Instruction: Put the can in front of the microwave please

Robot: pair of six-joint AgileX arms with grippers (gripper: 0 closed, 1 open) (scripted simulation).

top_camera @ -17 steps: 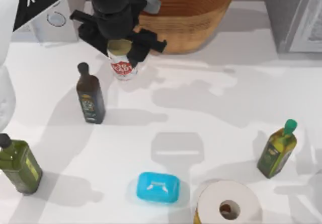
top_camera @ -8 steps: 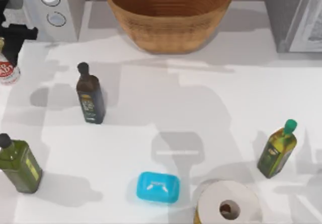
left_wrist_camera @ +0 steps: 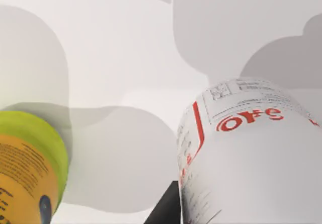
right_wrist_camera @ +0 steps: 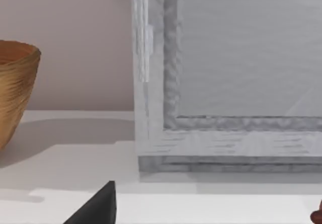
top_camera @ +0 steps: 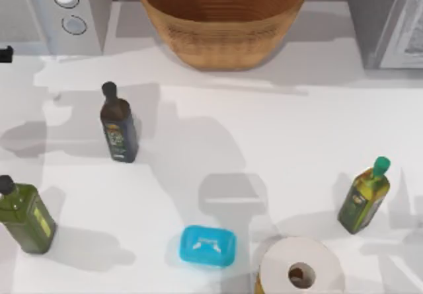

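can (left_wrist_camera: 246, 153) close under the left wrist camera, above white table (left_wrist_camera: 126, 58)

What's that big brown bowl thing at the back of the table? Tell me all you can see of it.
It is a basket, round and bowl-shaped, tan-brown, with ribbed walls that look like woven wicker. Its mouth is wide and open, and the inside looks bare. It stands upright at the back middle of the white table, between the microwave on the left and a darker grey appliance on the right, apart from both. The right wrist view catches its curved side.
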